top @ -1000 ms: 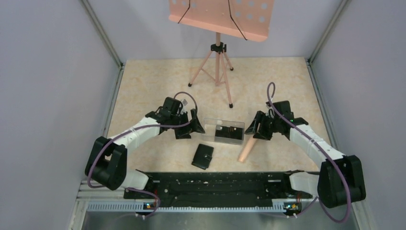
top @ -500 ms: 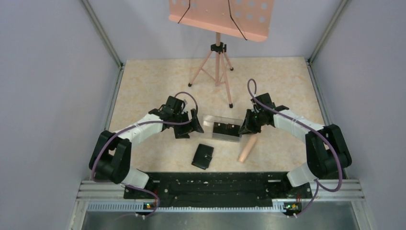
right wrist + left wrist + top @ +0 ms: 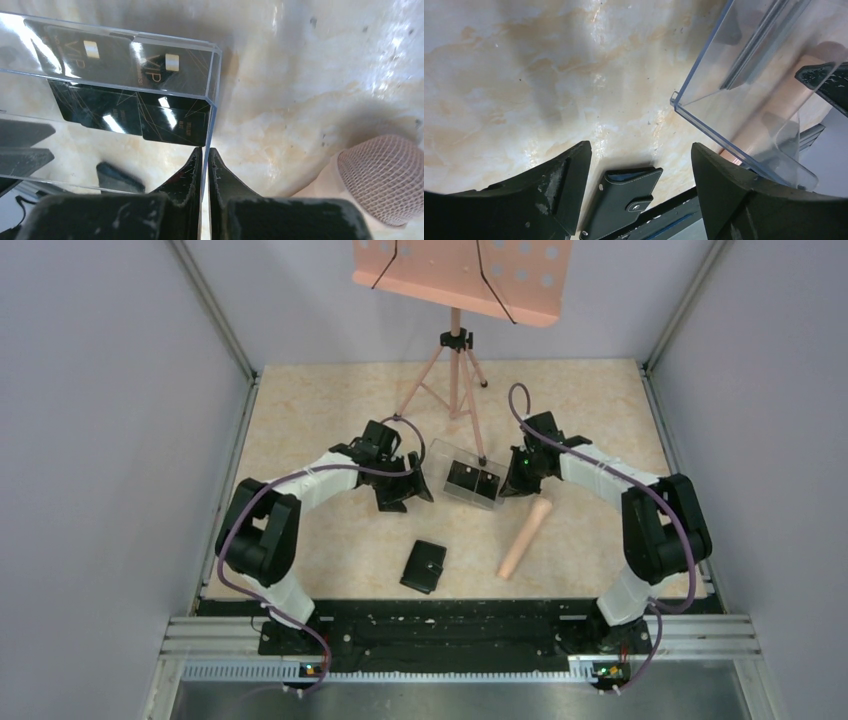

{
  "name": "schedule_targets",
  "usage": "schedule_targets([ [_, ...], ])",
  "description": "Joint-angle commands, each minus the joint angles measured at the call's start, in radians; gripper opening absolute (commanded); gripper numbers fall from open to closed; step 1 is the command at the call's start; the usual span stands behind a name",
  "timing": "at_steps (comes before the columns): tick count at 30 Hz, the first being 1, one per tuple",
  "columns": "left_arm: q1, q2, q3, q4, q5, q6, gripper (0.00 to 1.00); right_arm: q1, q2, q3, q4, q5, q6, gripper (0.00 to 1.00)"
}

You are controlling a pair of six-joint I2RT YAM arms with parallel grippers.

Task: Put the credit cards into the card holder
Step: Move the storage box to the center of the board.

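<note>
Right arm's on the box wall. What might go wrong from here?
The right gripper pinches only the thin wall of the clear box, so the box may slip or tip and spill the credit cards. The card holder lies closed, so cards cannot go in yet.

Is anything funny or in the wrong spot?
The cards sit inside a clear box, whose wall the right end effector pinches. The wallet lies snapped shut, apart. A pink microphone lies on its side.
</note>
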Motion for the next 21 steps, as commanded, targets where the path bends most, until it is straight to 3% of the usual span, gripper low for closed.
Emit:
schedule_targets([
  [1,-0.005,0.008,0.077,-0.011,-0.026,0.002,0.79,0.013,0.027,0.124,-0.047,-0.004,-0.099,0.01],
  [7,-0.004,-0.011,0.102,-0.107,-0.102,0.051,0.82,0.012,0.060,0.188,-0.092,0.046,-0.145,0.06],
  [11,-0.004,-0.047,0.056,-0.113,-0.110,0.051,0.83,0.013,0.069,0.200,-0.101,0.048,-0.158,0.26],
  [14,-0.004,-0.067,0.017,-0.095,-0.097,0.038,0.83,0.012,0.069,0.205,-0.101,0.047,-0.160,0.34],
  [21,-0.004,-0.094,-0.021,-0.085,-0.047,0.031,0.82,0.011,0.078,0.215,-0.102,0.022,-0.129,0.42],
])
